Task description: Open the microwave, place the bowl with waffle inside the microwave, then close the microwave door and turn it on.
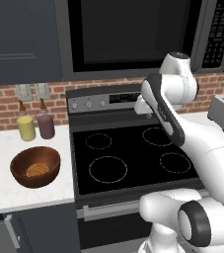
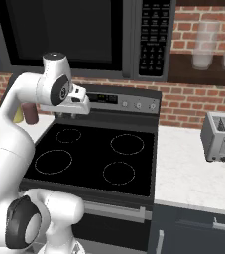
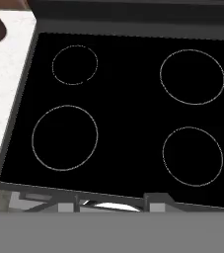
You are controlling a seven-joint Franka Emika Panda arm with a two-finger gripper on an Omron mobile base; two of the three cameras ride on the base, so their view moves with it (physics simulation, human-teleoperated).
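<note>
Waffle (image 1: 37, 170) in bowl (image 1: 35, 167) left of stove (image 1: 133, 153), microwave (image 1: 133, 34) above.

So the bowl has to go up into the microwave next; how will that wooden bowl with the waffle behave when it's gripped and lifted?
The bowl looks rigid, thick-walled wood, so it should hold its shape. Its rounded sides may let it rock or tip if pushed or gripped at one rim. The waffle lies loose in the bottom and could slide when the bowl tilts.
</note>
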